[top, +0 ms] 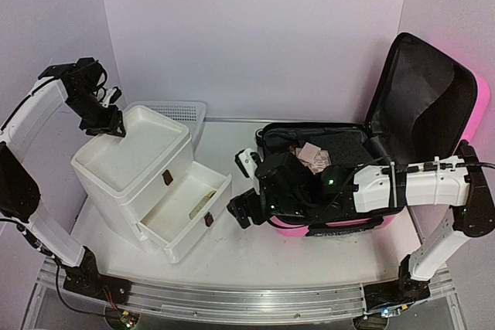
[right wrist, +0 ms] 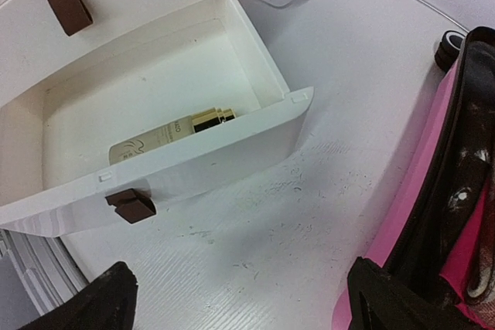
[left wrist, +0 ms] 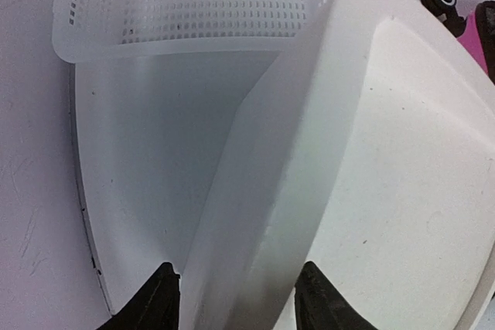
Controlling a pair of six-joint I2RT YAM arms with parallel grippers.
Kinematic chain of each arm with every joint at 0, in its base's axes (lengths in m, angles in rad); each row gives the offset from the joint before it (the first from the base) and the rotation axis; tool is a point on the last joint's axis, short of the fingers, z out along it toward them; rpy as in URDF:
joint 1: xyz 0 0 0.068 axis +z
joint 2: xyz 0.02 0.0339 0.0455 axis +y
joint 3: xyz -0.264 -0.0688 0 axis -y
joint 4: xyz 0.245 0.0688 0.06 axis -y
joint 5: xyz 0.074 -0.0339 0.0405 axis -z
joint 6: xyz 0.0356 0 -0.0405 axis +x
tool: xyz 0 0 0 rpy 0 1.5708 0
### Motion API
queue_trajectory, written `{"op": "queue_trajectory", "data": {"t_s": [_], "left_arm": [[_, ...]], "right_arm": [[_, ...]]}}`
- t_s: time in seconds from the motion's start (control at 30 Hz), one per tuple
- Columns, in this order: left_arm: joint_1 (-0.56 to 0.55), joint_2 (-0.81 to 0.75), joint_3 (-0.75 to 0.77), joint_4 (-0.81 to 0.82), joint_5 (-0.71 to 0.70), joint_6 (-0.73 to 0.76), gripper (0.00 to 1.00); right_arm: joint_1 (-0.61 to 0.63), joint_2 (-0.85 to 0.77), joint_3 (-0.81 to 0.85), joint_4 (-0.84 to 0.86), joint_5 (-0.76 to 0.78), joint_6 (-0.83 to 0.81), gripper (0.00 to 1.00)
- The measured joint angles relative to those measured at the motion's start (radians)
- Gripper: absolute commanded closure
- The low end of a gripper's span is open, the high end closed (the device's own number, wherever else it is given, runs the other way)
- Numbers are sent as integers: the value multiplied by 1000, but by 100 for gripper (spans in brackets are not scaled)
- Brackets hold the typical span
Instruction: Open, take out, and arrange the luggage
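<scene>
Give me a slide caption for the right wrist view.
Open right tool hovers over the table between the pulled-out drawer holding a gold-capped bottle and the pink luggage.

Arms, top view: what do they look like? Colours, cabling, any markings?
The left arm and right arm have white boxy links, black joints and black bases. The left claw and right claw are black with blunt matte fingers. Thin black cables trail by the left arm's base; a green light glows near the right wrist. No readable markings.
</scene>
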Motion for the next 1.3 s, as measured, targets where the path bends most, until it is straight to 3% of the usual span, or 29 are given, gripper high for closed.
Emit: {"op": "queue_trajectory", "data": {"t_s": [0.23, 0.43, 0.73, 1.2, 1.3], "left_arm": [[14, -61, -87, 80, 60, -14, 75], [8, -167, -205, 128, 134, -32, 79], [14, -235, -296, 218, 138, -33, 100], [82, -286, -379, 331, 53, 8, 100], [93, -291, -385, 343, 30, 26, 100]], "right_arm": [[-78, 12, -18, 16, -83, 84, 14], [-84, 78, -10, 18, -88, 126, 11], [-92, 238, 131, -45, -141, 135, 11], [-101, 456, 385, -53, -198, 131, 10], [-115, 497, 446, -71, -224, 98, 5]]}}
